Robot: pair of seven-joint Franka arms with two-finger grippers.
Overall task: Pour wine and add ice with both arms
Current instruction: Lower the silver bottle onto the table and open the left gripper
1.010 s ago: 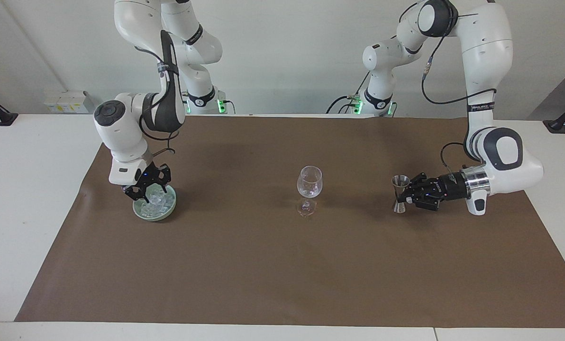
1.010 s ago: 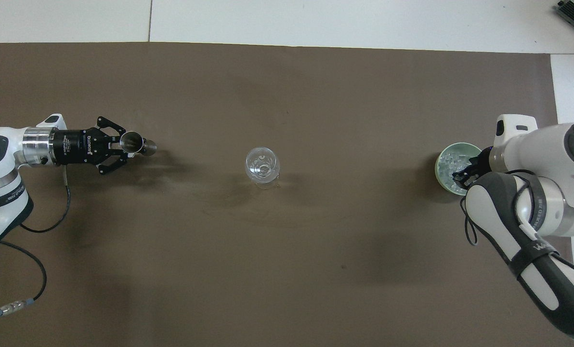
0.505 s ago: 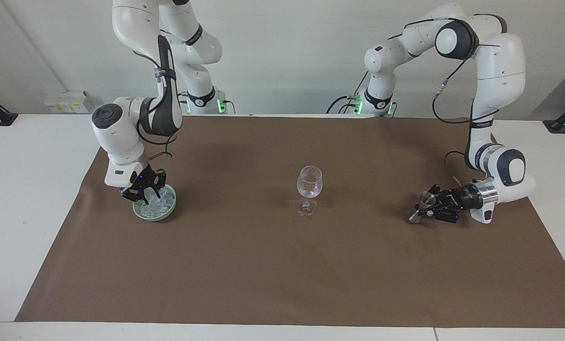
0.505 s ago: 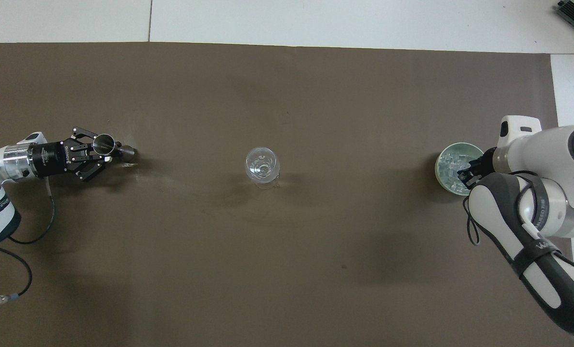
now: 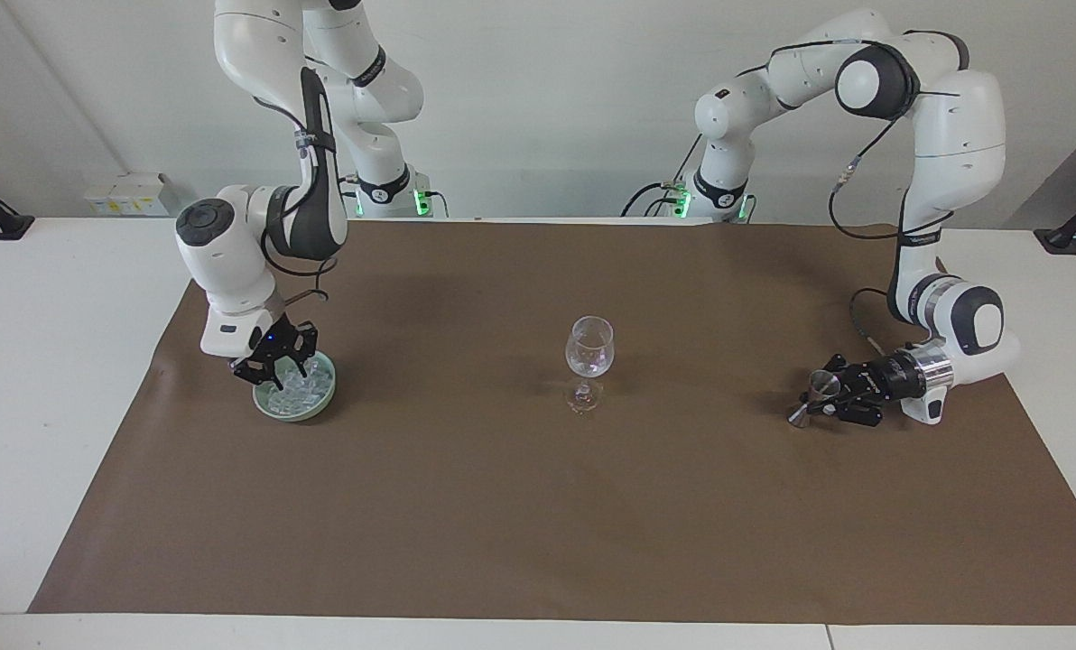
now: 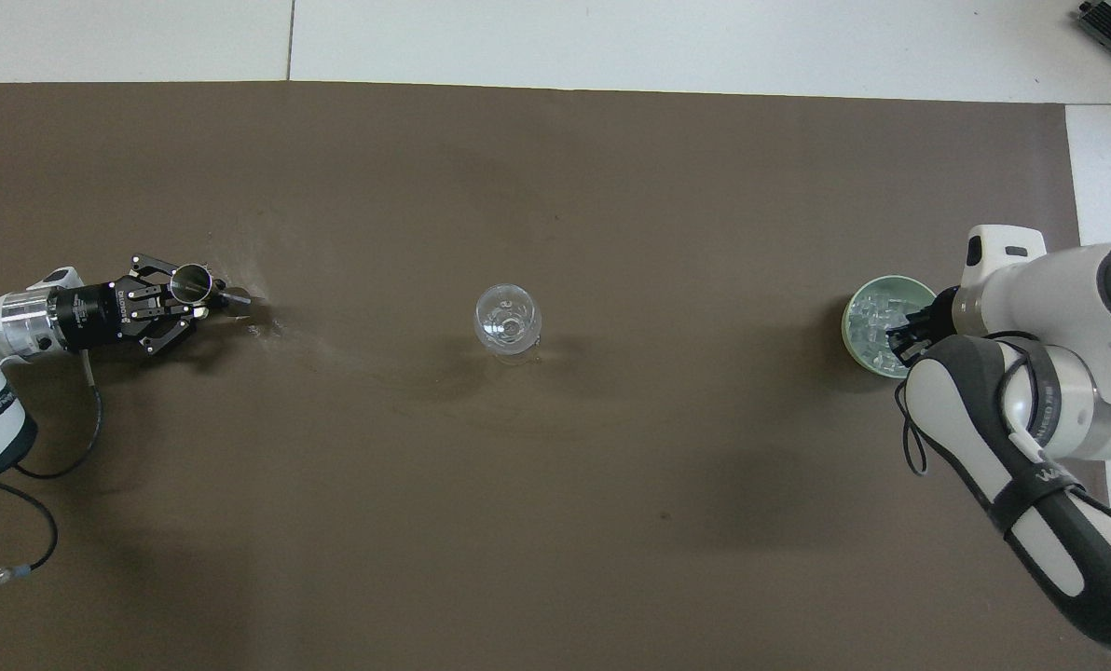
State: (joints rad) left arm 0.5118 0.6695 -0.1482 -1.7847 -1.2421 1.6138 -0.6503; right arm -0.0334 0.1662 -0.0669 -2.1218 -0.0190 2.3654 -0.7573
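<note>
Item: left claw [image 5: 824,397] clamped on tilted jigger [image 5: 815,398]; right claw [image 5: 278,365] still closing in the ice [image 5: 300,386] dish [image 5: 323,404], to grip a cube; lift straight, carry to glass [image 5: 589,347].

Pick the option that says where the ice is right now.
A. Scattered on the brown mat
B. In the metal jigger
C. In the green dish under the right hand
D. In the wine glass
C: the ice lies heaped in the green dish, with the right hand down over it at the right arm's end of the table.
</note>
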